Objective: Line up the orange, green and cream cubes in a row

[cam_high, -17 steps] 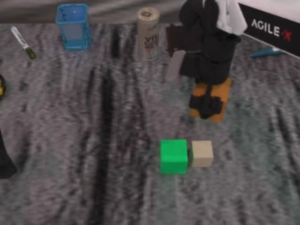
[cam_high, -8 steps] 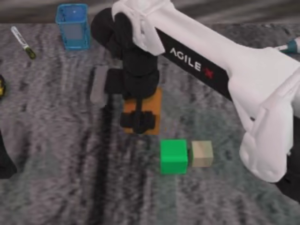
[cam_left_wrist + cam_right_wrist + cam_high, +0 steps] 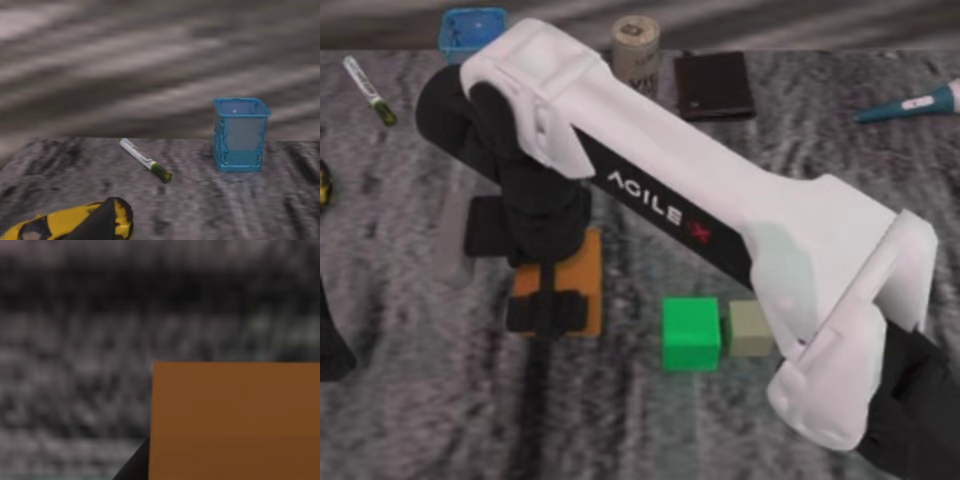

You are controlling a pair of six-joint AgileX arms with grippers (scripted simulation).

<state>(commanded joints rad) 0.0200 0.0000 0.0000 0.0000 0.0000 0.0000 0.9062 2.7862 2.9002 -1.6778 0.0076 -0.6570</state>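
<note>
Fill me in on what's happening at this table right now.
The right arm reaches across the table, and its tool is shut on the orange cube, to the left of the other two cubes. The green cube and the cream cube sit side by side near the table's middle. The orange one is apart from the green one, so the row is not yet complete. The left arm is parked at the table's left edge.

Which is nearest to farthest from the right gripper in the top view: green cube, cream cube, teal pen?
From the right gripper, shut on the orange cube:
1. green cube, just to its right.
2. cream cube, right of the green cube.
3. teal pen, far right, at the table's back.
</note>
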